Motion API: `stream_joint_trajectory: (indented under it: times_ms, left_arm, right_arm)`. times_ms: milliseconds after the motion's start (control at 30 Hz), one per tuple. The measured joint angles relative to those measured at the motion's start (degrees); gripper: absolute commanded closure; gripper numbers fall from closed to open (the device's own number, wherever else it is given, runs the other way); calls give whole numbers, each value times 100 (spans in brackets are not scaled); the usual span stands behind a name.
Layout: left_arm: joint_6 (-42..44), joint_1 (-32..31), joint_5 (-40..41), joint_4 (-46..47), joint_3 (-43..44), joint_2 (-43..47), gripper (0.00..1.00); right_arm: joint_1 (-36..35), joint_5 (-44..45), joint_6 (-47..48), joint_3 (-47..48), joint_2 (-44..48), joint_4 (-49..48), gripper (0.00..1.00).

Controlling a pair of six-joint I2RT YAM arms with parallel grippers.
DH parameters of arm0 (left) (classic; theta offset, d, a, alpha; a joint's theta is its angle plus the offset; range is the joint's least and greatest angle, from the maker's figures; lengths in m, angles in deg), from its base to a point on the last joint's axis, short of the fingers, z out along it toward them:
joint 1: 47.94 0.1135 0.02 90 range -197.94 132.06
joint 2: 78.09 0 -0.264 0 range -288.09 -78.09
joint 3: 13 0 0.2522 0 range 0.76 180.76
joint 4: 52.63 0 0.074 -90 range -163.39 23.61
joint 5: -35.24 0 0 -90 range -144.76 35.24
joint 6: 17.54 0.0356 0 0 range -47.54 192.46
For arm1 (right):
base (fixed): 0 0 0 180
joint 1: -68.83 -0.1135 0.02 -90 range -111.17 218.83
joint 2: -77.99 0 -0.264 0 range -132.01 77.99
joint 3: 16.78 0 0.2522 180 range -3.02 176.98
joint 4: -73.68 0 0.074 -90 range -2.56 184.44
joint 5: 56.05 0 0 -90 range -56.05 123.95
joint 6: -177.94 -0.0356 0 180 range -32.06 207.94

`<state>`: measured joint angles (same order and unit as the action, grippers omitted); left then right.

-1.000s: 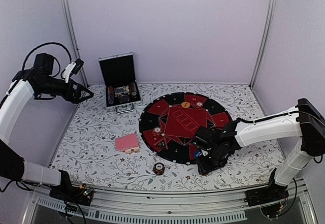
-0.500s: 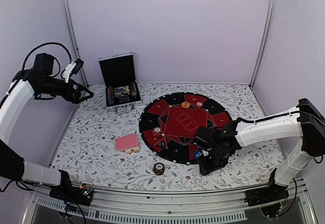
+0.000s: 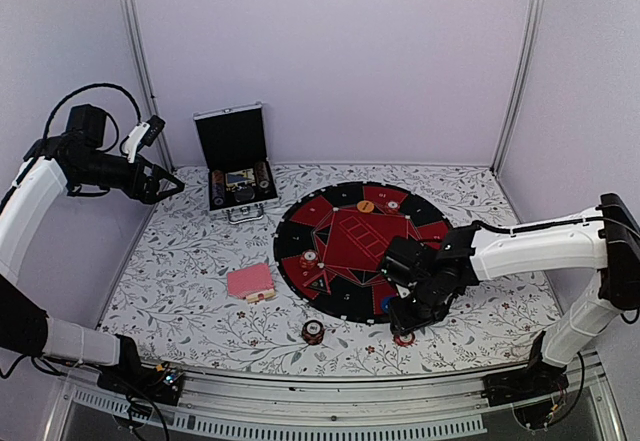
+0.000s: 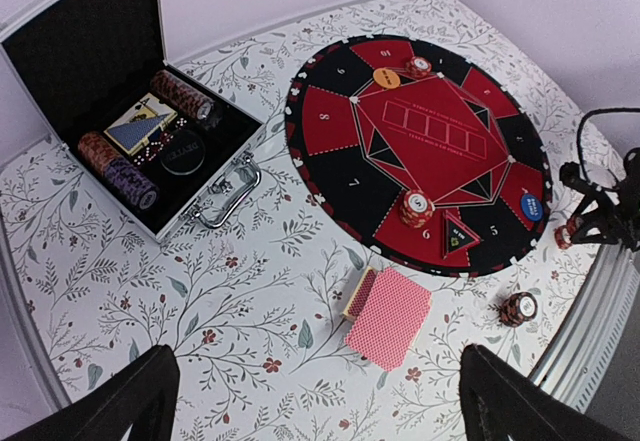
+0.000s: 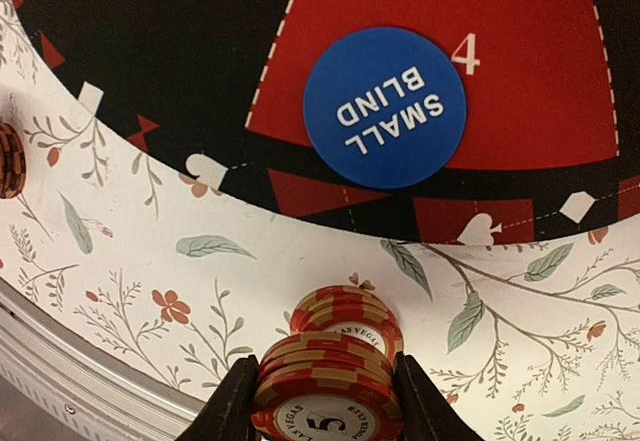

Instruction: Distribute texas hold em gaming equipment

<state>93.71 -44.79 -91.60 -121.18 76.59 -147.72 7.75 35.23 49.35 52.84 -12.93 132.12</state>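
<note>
My right gripper (image 5: 328, 401) is shut on a small stack of orange-red poker chips (image 5: 330, 386), one finger against each side. A second small pile of chips (image 5: 352, 316) lies on the tablecloth just beyond it, off the mat's near edge (image 3: 403, 338). The pink-backed card deck (image 3: 250, 282) (image 4: 390, 316) lies left of the mat. Another chip stack (image 3: 313, 332) (image 4: 518, 308) stands near the front edge. More chips (image 3: 310, 259) (image 4: 416, 207) sit on the mat. My left gripper (image 3: 170, 183) (image 4: 315, 416) hangs open high at the far left, holding nothing.
The round black-and-red mat (image 3: 350, 196) fills the table's middle, with a blue SMALL BLIND disc (image 5: 385, 106) and an orange disc (image 3: 366, 205) on it. An open silver-edged case (image 3: 237, 166) of chips stands at the back left. A metal rail (image 3: 300, 416) runs along the front.
My right gripper has narrowed onto the chip stack and risen slightly; red chips now show under it from above. The left arm has not moved.
</note>
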Motion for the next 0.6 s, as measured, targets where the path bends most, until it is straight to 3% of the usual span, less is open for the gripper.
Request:
stream_joint_trajectory:
  times_ms: [267, 600]
  left_arm:
    - [-2, 0, -4, 2, 0, 0, 0]
    - [0, 0, -11, 2, 0, 0, 0]
  right_arm:
    - [221, 275, 96, 339, 116, 286, 71]
    - [1526, 485, 570, 339, 96, -46, 71]
